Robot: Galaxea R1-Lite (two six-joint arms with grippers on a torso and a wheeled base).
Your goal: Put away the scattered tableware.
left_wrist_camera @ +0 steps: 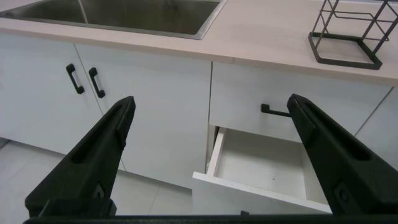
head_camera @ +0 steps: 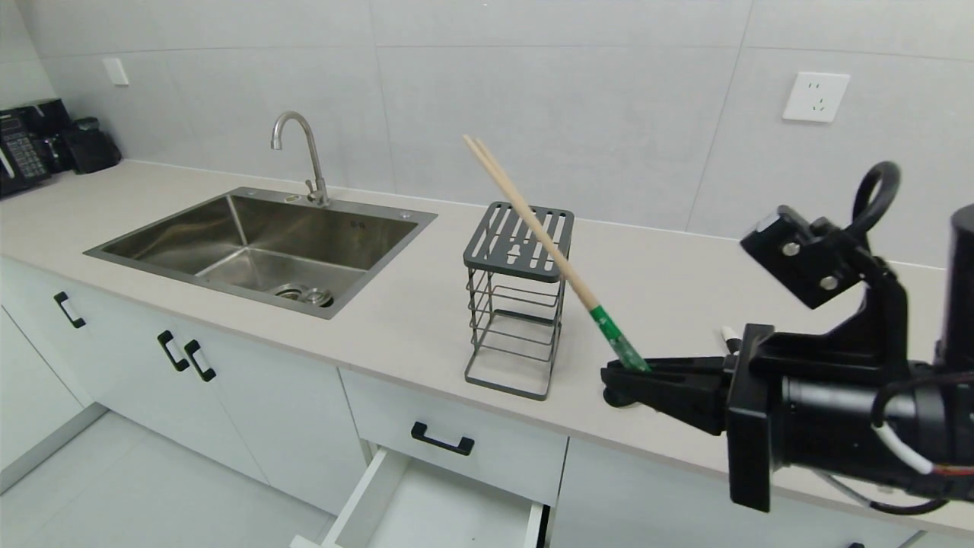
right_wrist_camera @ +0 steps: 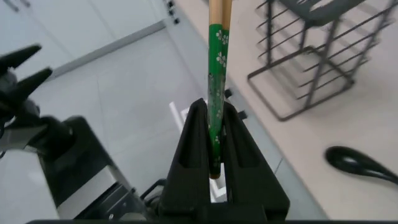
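Right gripper (head_camera: 625,374), lower right, has its jaws clamped on the green-ended chopsticks (head_camera: 533,221), which slant up-left past the wire rack (head_camera: 502,236) at frame centre. Left gripper (left_wrist_camera: 210,102) jaws gape wide before the open drawer (left_wrist_camera: 261,162).

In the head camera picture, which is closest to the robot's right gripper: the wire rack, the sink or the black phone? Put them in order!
From the right gripper, holding the chopsticks:
1. Wire rack, just to its left on the counter.
2. Sink, farther left.
3. Black phone, at the counter's far left end.
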